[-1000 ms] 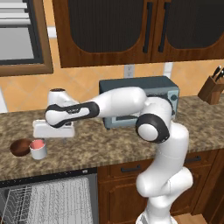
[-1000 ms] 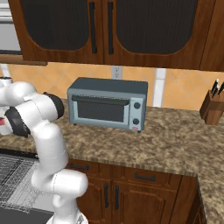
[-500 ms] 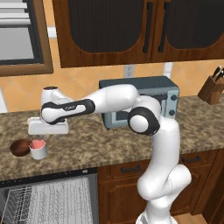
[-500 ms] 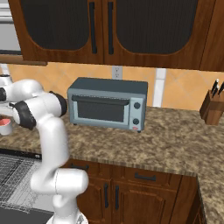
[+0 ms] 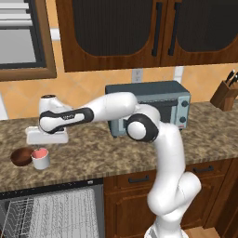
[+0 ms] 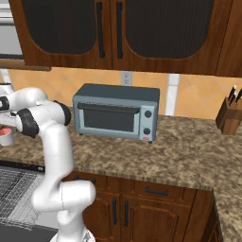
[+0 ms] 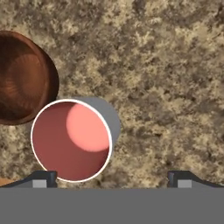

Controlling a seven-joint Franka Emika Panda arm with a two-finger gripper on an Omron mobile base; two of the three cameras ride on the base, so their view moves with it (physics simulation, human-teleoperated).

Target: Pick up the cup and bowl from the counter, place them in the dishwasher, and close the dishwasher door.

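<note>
Hovering: gripper (image 7: 113, 177) spread wide, holding nothing
Cup (image 7: 72, 140): sitting at 10 o'clock off the fingertips
Bowl (image 7: 24, 78): touching cup, left edge getting cropped

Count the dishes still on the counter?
2: the cup sits on the counter near its left end under the open hand; the bowl touches the cup's left side.
</note>
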